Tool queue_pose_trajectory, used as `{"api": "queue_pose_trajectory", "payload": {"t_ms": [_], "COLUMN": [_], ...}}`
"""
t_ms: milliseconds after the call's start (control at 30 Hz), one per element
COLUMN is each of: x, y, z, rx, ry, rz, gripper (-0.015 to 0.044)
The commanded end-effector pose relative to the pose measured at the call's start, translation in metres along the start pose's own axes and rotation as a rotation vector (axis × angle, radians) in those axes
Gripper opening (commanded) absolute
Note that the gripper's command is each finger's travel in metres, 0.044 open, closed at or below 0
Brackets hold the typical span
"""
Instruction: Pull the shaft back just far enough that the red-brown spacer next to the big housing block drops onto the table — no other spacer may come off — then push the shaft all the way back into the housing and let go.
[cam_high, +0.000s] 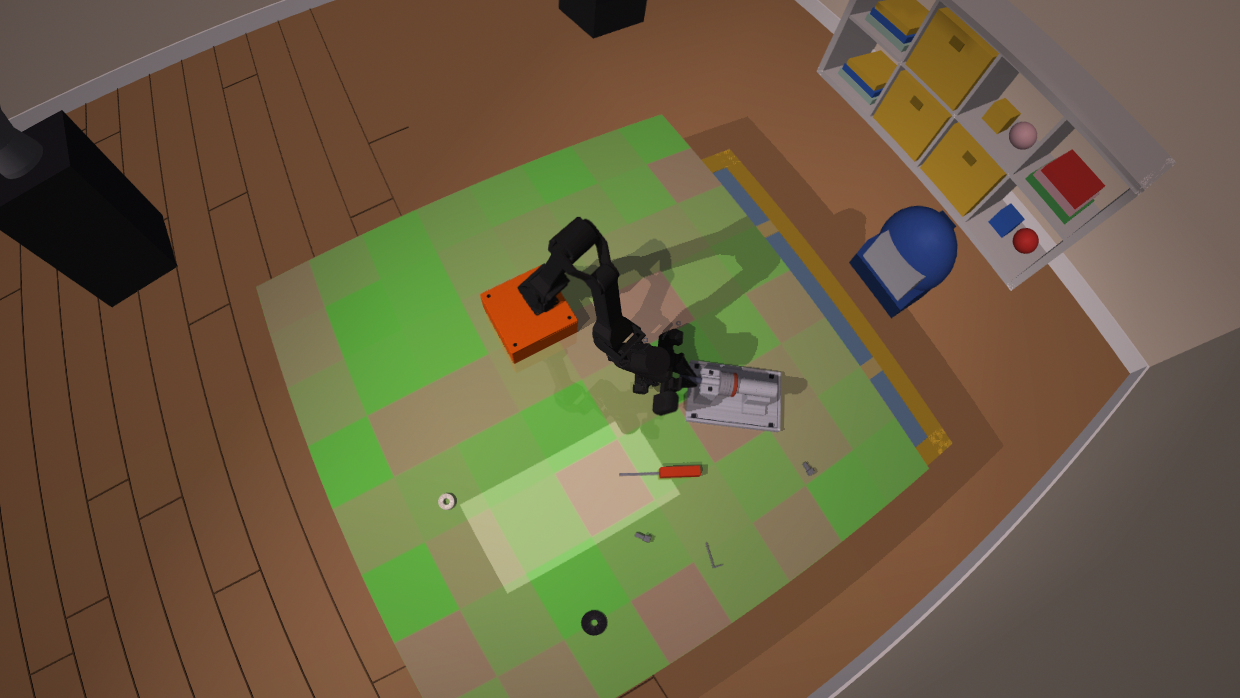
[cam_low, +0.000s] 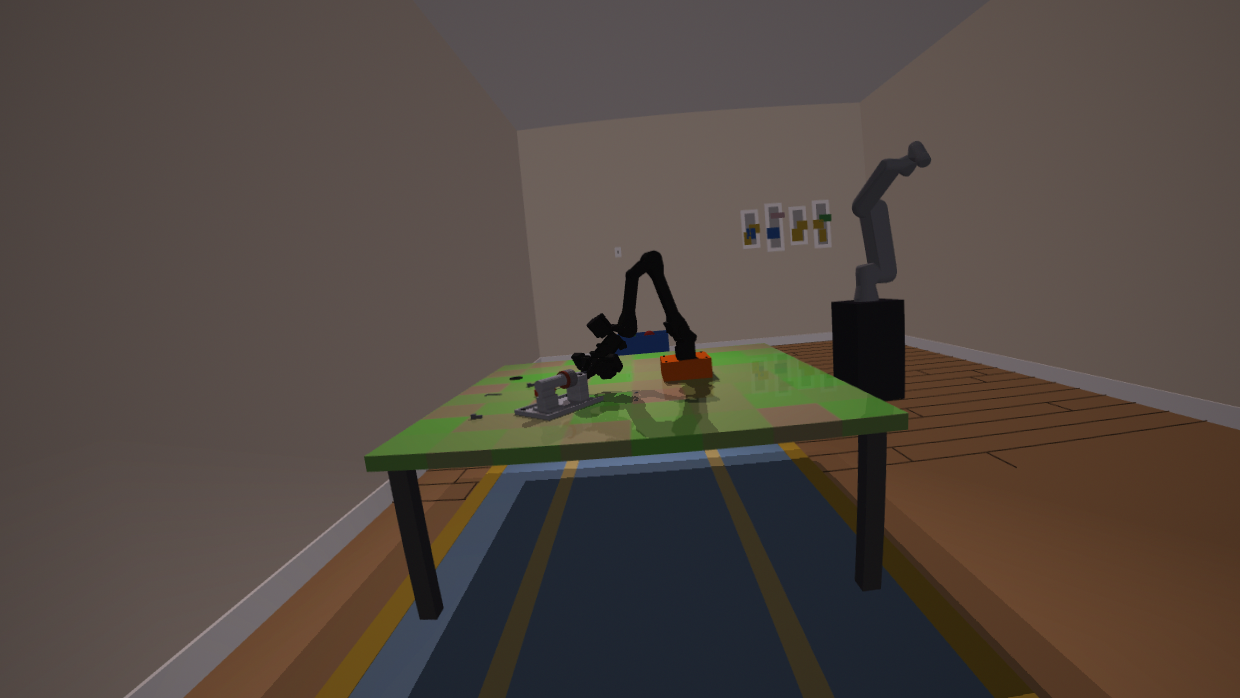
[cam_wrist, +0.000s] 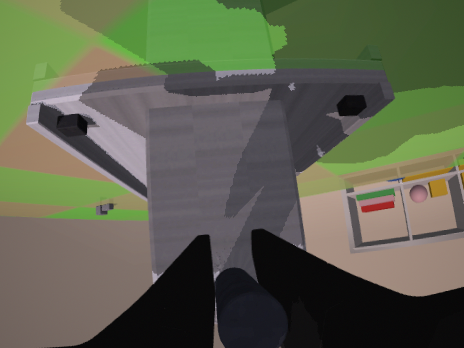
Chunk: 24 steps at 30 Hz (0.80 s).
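My gripper (cam_high: 696, 380) (cam_wrist: 231, 244) is shut on the dark round end of the shaft (cam_wrist: 252, 320), at the near end of the grey housing assembly. The shaft end sits low between the fingers in the wrist view. A grey block (cam_wrist: 200, 150) (cam_high: 710, 379) stands on the grey base plate (cam_high: 715, 416) (cam_wrist: 115, 150) in front of the fingers. A red-brown spacer (cam_high: 735, 384) (cam_low: 566, 378) is on the assembly, between the block and the pale cylinder (cam_high: 760, 386). Other spacers are too small to tell apart. How far the shaft sits in the housing is hidden.
An orange-red screwdriver (cam_high: 680, 471) lies near the base plate. Bolts (cam_high: 643, 536) (cam_high: 808, 468), a hex key (cam_high: 711, 555), a pale ring (cam_high: 446, 501) and a black ring (cam_high: 594, 622) lie on the table. My arm stands on an orange base (cam_high: 529, 325).
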<state>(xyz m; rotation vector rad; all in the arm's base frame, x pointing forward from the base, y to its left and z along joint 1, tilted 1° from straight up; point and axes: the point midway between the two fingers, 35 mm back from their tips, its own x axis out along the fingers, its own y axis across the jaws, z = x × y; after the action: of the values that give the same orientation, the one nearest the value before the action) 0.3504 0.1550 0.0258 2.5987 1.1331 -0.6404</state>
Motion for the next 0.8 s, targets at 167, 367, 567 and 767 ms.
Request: {"api": "queue_pose_trajectory", "payload": {"t_ms": [167, 367, 567, 767], "x": [-0.005, -0.008, -0.012, -0.012], "y": [0.000, 0.000, 0.000, 0.000], "z": [0.003, 0.005, 0.008, 0.008], "rx": [0.004, 0.004, 0.004, 0.004], "ry": [-0.002, -0.002, -0.003, -0.003], "rz": [0.003, 0.003, 0.003, 0.003], "gripper": [0.0000, 0.0000, 0.0000, 0.0000]}}
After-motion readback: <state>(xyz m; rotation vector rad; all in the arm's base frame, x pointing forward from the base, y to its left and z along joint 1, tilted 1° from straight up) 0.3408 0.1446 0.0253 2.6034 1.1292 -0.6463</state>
